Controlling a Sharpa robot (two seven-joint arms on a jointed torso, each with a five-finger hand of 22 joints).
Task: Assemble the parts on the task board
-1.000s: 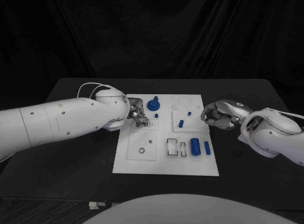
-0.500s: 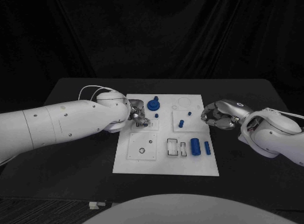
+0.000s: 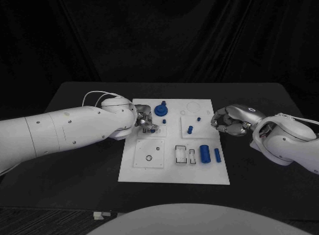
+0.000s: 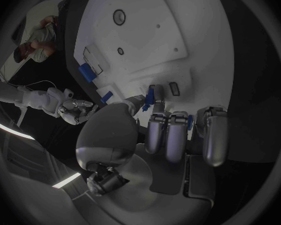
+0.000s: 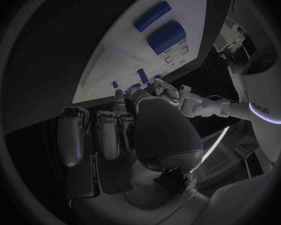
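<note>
The white task board (image 3: pixel 175 174) lies mid-table. My left hand (image 3: pixel 146 122) hovers over its upper left part and pinches a small blue part (image 4: pixel 149 98) between thumb and fingers, just beside a small rectangular slot (image 4: pixel 173 88). A blue round knob (image 3: pixel 161 108) stands just behind the hand. My right hand (image 3: pixel 230 121) hangs at the board's right edge with its fingers curled in and nothing in them. On the board lie a thick blue cylinder (image 3: pixel 204 153), a slimmer blue pin (image 3: pixel 217 154) and a short blue peg (image 3: pixel 189 129).
Two dark rectangular frames (image 3: pixel 182 153) sit left of the thick cylinder. A square plate with a small hole (image 3: pixel 149 157) is at the board's lower left. Black table (image 3: pixel 74 186) surrounds the board on all sides.
My left arm has eased slightly toward the board, and a blue part now shows at its fingertips. The right hand has stayed put.
</note>
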